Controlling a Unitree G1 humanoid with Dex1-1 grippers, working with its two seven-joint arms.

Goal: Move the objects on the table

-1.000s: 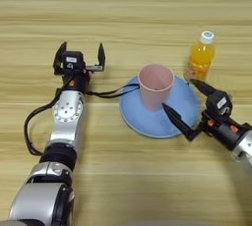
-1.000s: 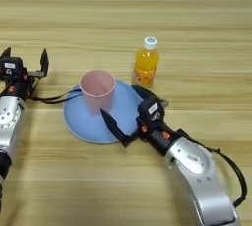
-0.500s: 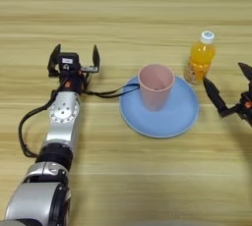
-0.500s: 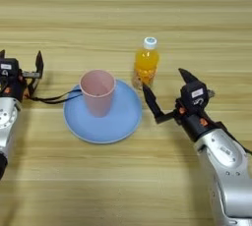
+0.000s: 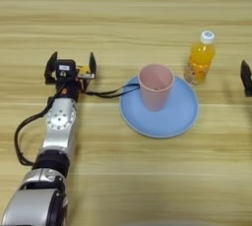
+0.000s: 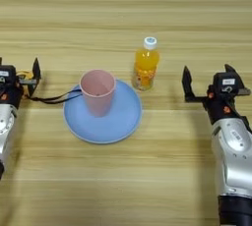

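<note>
Here the pink cup (image 5: 156, 86) (upright) stands on the blue plate (image 5: 182, 119).

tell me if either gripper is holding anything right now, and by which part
Nothing is held. The right gripper is open, right of the orange-juice bottle. The left gripper stands open around the tape measure, not clamped.

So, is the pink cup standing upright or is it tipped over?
Upright. The pink cup stands on the blue plate, its open mouth facing up and the round rim fully visible.

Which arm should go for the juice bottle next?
Right. The right gripper is open, beside the orange-juice bottle with bare table between; the left gripper is left of the pink cup and blue plate.
</note>
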